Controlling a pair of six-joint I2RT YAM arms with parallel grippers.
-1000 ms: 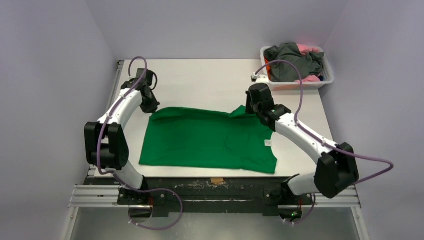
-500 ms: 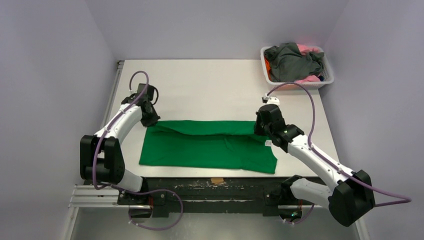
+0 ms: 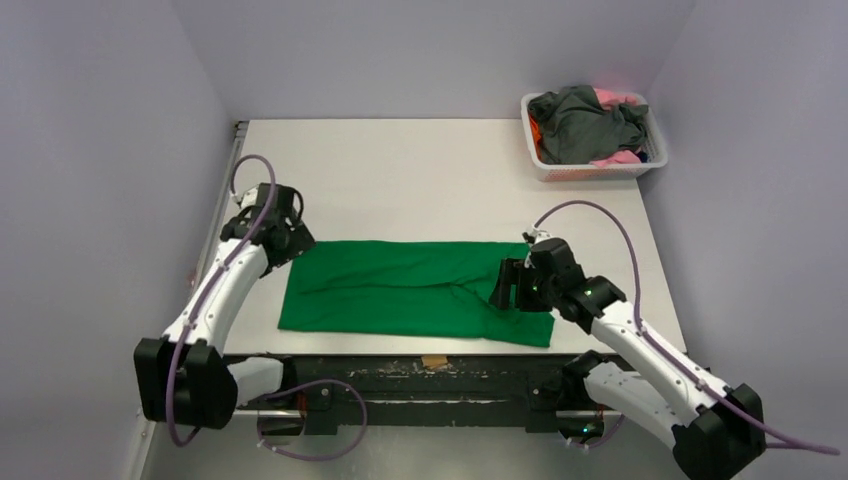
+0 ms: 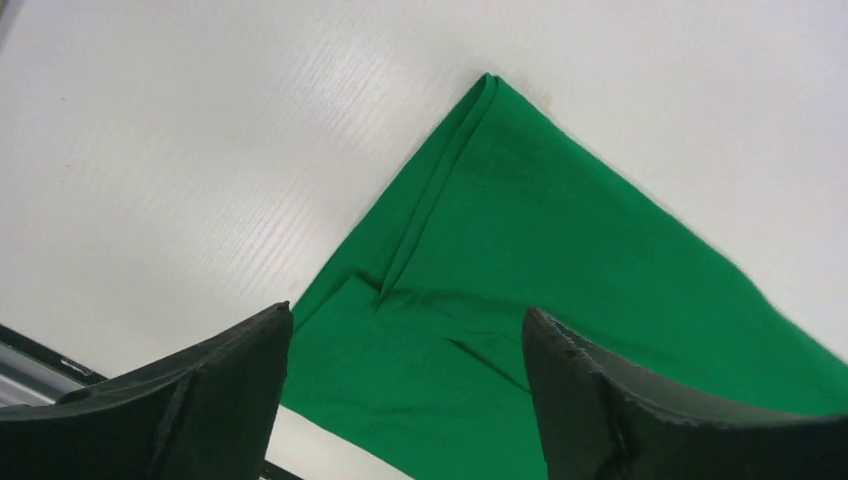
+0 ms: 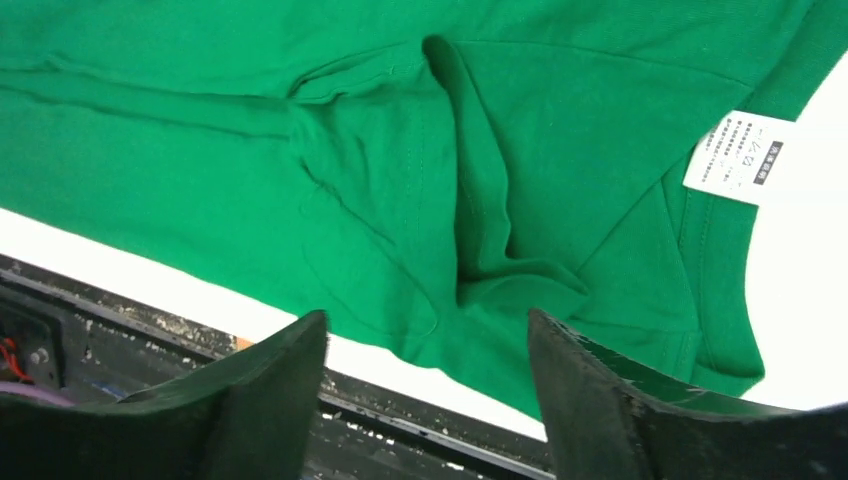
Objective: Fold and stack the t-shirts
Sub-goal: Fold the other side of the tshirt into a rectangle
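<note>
**Top external view.** The green t-shirt (image 3: 400,290) is being shown lying flat on the bench (image 3: 420,170) as a wide band. Its long axis is running straight from the left tool (image 3: 288,243) to the right tool (image 3: 507,290). One end is being covered by each tool, so neither arm is being judged the nearer. The other t-shirts (image 3: 585,125) are being held in a white basket (image 3: 592,170), well beyond the right tool.

**Left wrist view.** The left tool (image 4: 405,330) is being held released, its fingers spread with nothing between them. Green cloth (image 4: 560,260) is being seen beneath and ahead of it, narrowing to a corner (image 4: 490,82) further ahead, with bare bench (image 4: 200,150) alongside.

**Right wrist view.** The right tool (image 5: 425,325) is likewise being held spread and empty above the cloth (image 5: 250,150). A rumpled pleat (image 5: 480,200) is lying just ahead of the gap between its fingers. A white label (image 5: 738,158) is being seen off to one side, near the shirt's edge.

The coming fold is being judged to go across the long axis. One end would then be carried along the band toward the opposite tool, once the pleat is smoothed.
</note>
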